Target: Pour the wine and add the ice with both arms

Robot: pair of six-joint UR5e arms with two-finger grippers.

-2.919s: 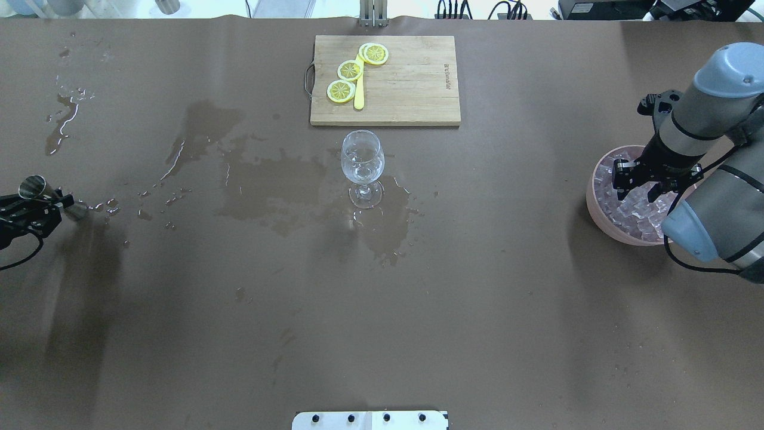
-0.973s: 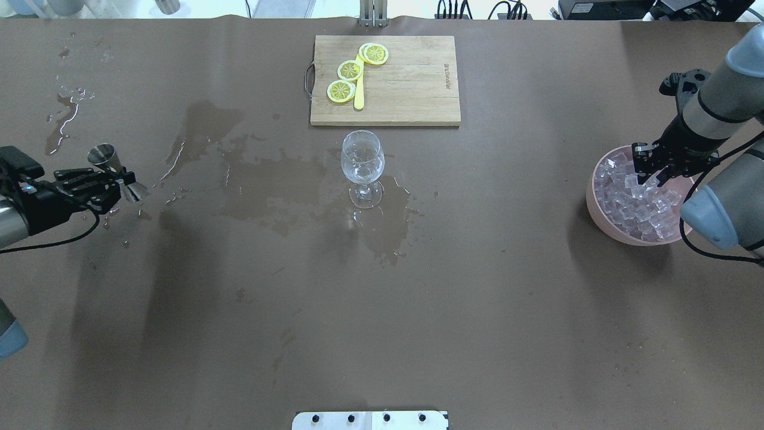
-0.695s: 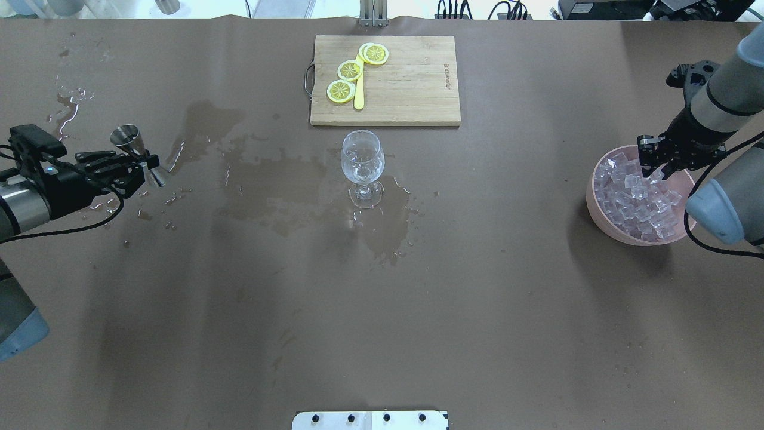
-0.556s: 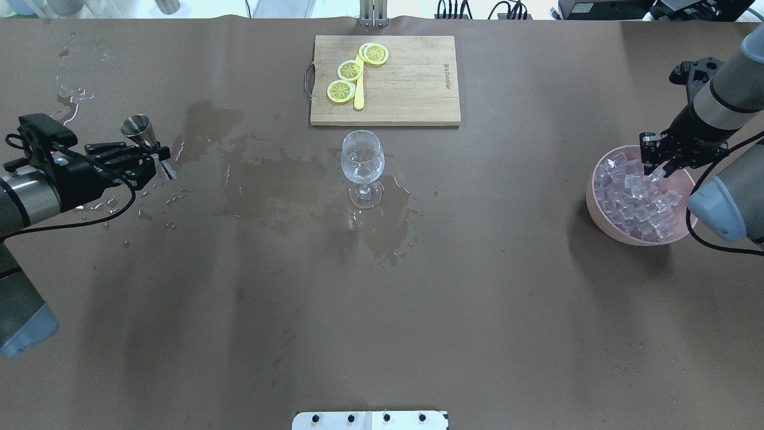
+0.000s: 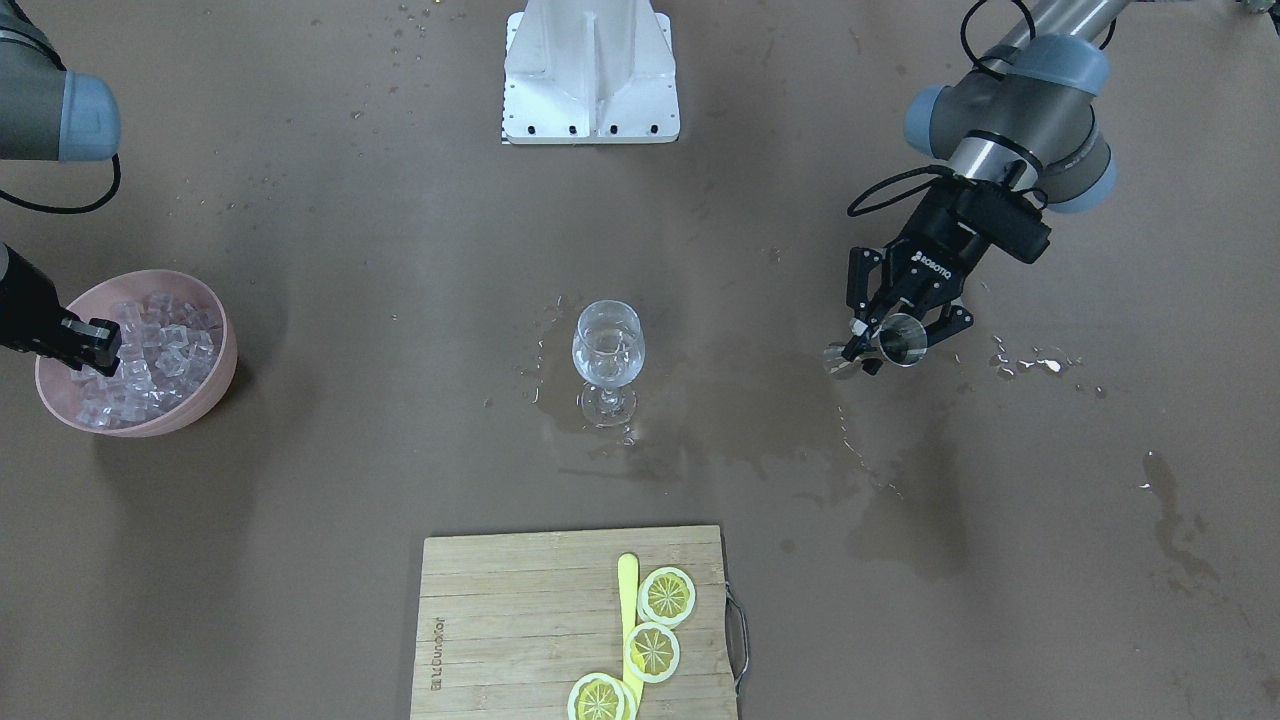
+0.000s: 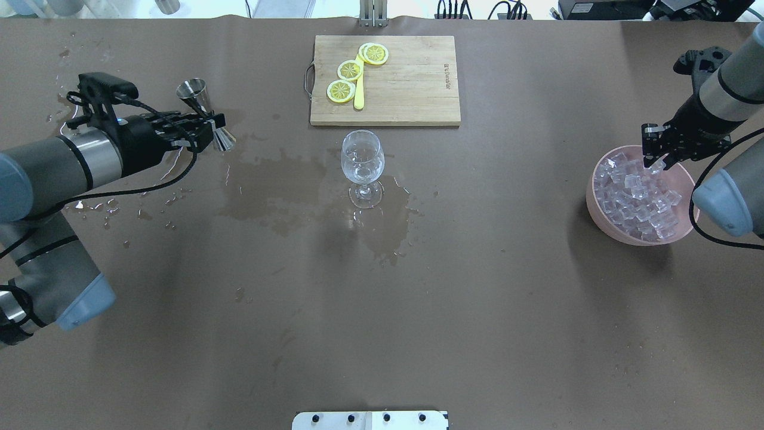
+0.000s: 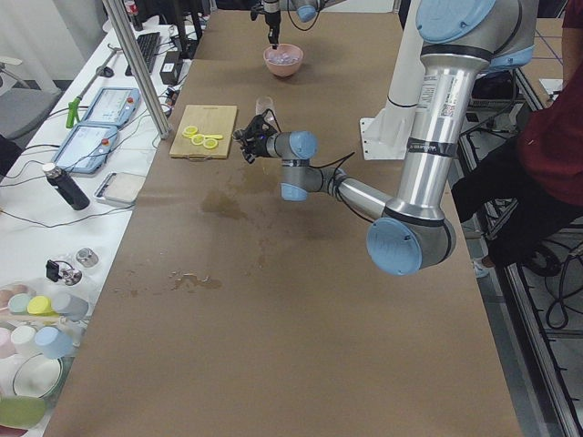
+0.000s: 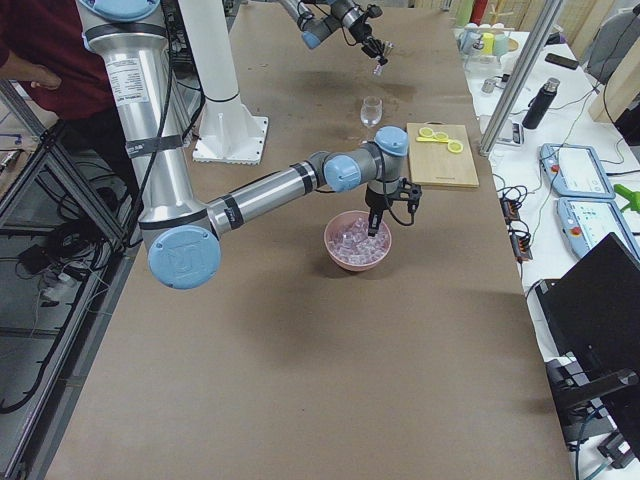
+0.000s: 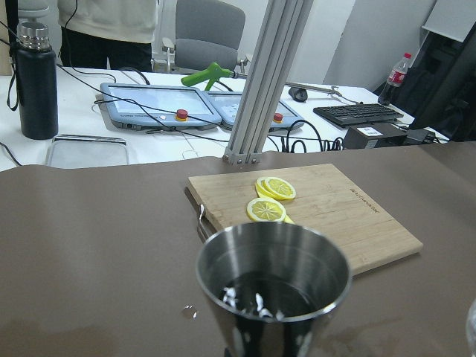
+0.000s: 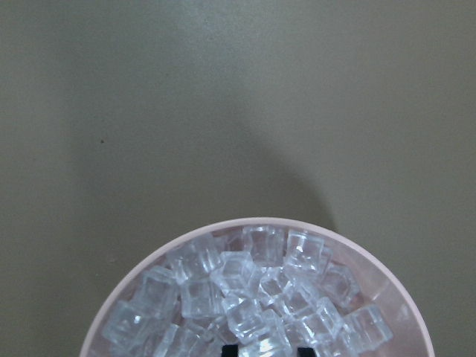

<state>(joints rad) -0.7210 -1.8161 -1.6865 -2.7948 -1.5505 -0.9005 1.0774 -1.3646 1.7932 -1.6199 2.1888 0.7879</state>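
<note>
A clear stemmed glass [image 6: 362, 160] stands upright mid-table, also in the front view [image 5: 607, 352]. My left gripper [image 6: 206, 122] is shut on a steel jigger [image 6: 192, 91], held in the air well left of the glass. The left wrist view shows a little clear wine [image 9: 260, 301] in the jigger's cup [image 9: 273, 277]. My right gripper [image 6: 655, 162] hangs over the far rim of a pink bowl [image 6: 591, 197] full of ice cubes [image 6: 632, 197]. It is shut on one ice cube [image 10: 262, 336] between its fingertips.
A wooden cutting board [image 6: 406, 83] with lemon slices [image 6: 350, 70] and a yellow stick lies just beyond the glass. Wet patches [image 6: 268, 185] spread left of and around the glass. The white robot base [image 5: 590, 70] sits at the near edge.
My left arm has carried the jigger from the left table edge farther away and right, toward the glass. My right gripper has risen out of the ice toward the bowl's far rim.
</note>
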